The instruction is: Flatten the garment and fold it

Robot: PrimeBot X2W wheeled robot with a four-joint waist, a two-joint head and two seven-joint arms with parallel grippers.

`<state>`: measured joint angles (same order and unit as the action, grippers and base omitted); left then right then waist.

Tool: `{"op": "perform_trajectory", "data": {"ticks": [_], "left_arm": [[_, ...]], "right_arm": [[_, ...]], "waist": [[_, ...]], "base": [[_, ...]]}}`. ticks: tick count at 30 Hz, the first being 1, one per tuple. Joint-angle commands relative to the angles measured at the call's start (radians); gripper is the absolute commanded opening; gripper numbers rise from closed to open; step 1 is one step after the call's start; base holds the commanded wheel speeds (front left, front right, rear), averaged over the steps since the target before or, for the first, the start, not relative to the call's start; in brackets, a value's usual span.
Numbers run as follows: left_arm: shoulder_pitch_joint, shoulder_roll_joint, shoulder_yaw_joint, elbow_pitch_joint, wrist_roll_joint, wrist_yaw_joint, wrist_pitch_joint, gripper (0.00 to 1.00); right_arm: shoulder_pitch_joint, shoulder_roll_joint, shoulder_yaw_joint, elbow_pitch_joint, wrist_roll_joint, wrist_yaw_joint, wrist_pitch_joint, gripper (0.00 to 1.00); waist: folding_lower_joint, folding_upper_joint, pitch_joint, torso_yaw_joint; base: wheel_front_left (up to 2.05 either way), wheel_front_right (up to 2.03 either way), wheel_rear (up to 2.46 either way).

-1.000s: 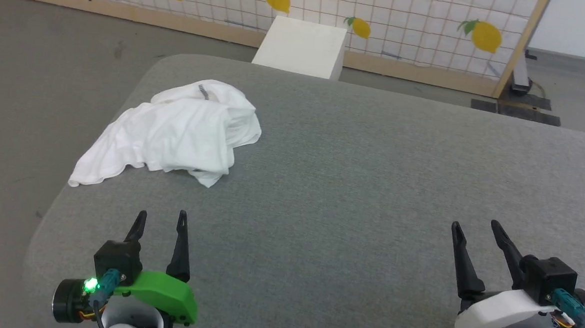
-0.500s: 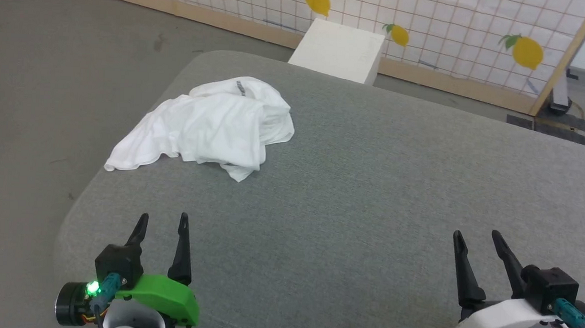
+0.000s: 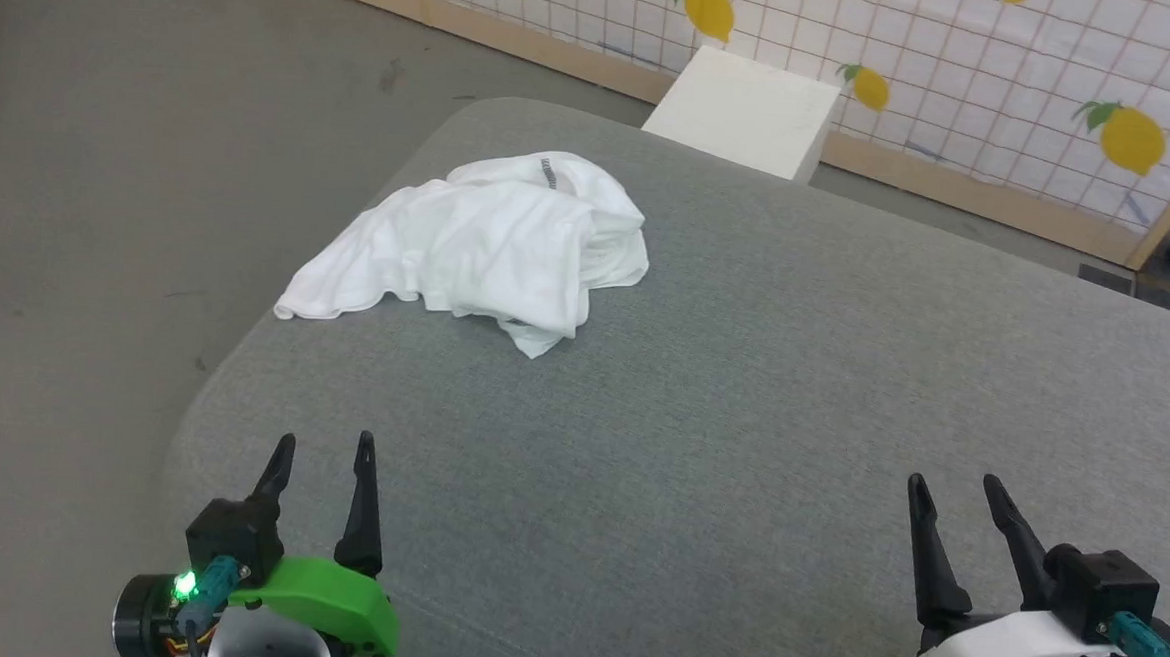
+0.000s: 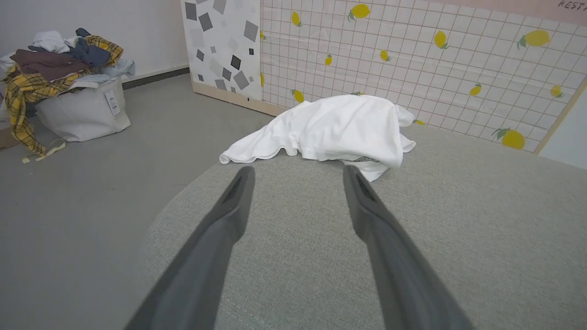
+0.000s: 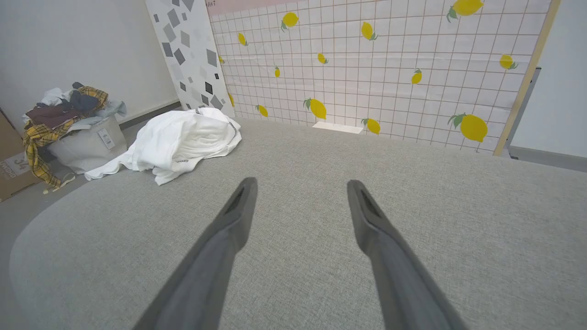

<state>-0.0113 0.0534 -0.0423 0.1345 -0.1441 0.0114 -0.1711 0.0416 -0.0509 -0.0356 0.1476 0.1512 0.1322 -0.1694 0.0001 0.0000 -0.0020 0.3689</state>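
Grey fabric-covered surface with a rounded corner, grey floor around it. Garment: white, crumpled in a heap on the surface, one edge trailing to the rim. Beyond the garment: white box and lemon-print grid panel. Beside the garment, on the floor: bin heaped with clothes. Left gripper well apart from the garment, fingers spread wide, nothing held. Right gripper farther from the garment, likewise spread and empty.
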Motion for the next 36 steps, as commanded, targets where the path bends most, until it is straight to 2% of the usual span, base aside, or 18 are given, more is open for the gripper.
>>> {"op": "perform_trajectory", "data": {"ticks": [1,30,36], "left_arm": [[0.015,-0.002,-0.001,0.006,-0.006,0.009,-0.013,1.00],[0.023,-0.003,-0.013,0.049,-0.037,0.030,-0.077,1.00],[-0.011,0.000,-0.024,0.055,-0.043,0.015,-0.089,1.00]], "right_arm": [[0.012,0.000,-0.003,0.008,0.012,-0.001,-0.014,1.00],[0.026,0.001,-0.015,0.073,0.049,-0.001,-0.079,1.00],[0.024,0.001,-0.024,0.071,0.045,-0.002,-0.088,1.00]], "waist": [[-0.0001,0.0000,0.000,0.012],[-0.0001,0.0000,0.001,0.128],[-0.0001,0.0000,0.025,0.141]], "base": [[0.00,0.00,0.00],[0.00,0.00,0.00],[0.00,0.00,0.00]]}}
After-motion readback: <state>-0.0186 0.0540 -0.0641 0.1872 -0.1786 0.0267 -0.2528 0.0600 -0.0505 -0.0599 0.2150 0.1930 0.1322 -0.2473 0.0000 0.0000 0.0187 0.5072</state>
